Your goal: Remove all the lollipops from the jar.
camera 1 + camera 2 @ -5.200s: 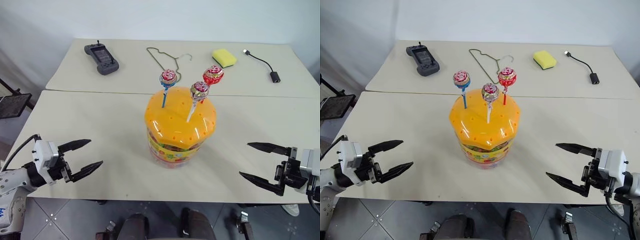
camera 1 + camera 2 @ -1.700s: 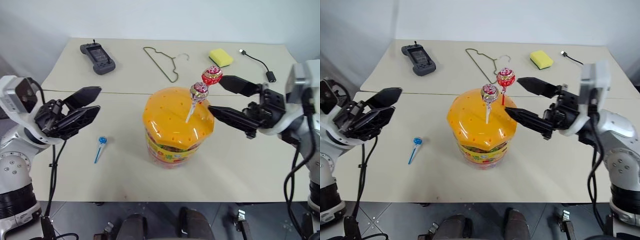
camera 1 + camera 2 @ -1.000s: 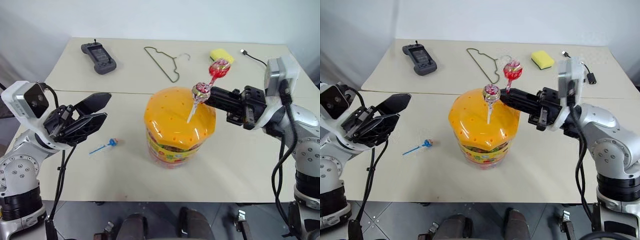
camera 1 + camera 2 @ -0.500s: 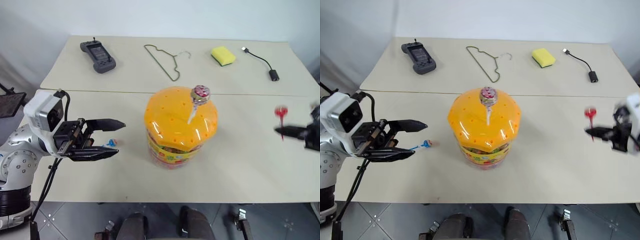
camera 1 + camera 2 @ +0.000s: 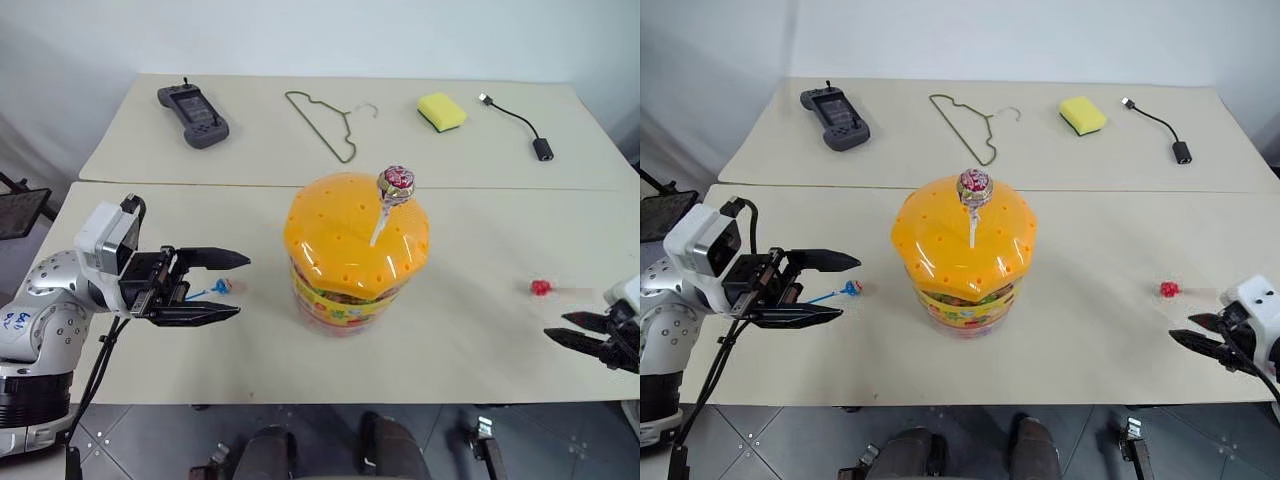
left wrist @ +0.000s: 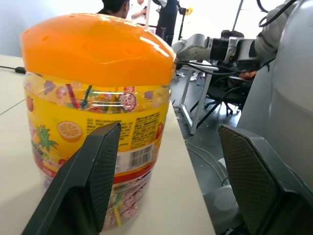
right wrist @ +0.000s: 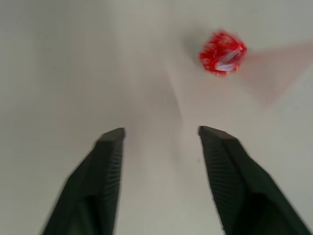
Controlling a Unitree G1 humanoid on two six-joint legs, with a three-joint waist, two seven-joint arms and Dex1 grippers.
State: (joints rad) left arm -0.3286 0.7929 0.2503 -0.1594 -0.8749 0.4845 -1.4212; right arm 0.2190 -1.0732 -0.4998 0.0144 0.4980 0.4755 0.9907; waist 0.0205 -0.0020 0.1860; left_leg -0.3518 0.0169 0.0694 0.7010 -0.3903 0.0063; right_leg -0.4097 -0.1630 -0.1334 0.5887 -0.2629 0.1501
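Observation:
The jar (image 5: 352,285), a clear tub with a domed orange lid (image 5: 340,235), stands mid-table. One lollipop (image 5: 396,183), pink-yellow on a white stick, is stuck upright in the lid. A blue-stick lollipop (image 5: 222,286) lies on the table left of the jar. It shows between the fingers of my open left gripper (image 5: 240,287), which points level at the jar (image 6: 93,93). A red lollipop (image 5: 540,288) lies on the table at the right. My right gripper (image 5: 558,326) is open and empty just short of the red lollipop (image 7: 222,52).
On the far table lie a game controller (image 5: 193,102), a wire hanger (image 5: 325,120), a yellow sponge (image 5: 442,110) and a black cable adapter (image 5: 520,125). A seam runs between the two tables behind the jar.
My right gripper has opened and the red lollipop now lies on the table. The right arm sank toward the table's front right. My left gripper rose and turned.

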